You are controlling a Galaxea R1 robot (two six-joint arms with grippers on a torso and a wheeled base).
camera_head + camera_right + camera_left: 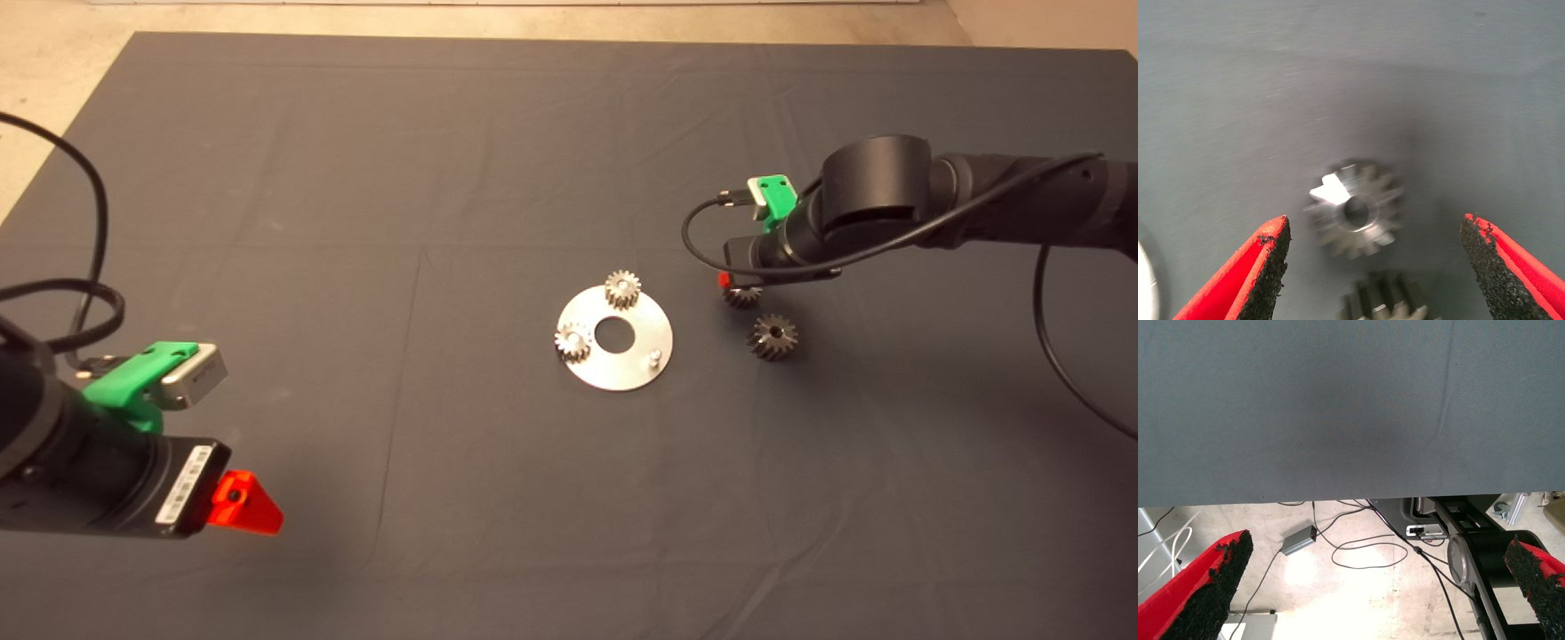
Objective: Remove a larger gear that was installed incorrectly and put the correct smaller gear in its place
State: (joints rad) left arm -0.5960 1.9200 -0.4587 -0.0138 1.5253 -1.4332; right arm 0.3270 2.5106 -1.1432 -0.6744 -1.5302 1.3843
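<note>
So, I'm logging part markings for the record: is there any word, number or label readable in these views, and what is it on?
White sticker with a barcode and small print, on the left arm just behind the left tool: too small to read.
No text shows on the gears, the metal disc or the mat.

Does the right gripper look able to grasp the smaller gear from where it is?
Probably yes: the right gripper hangs open over the smaller gear, one finger to each side, with nothing between them.
</note>
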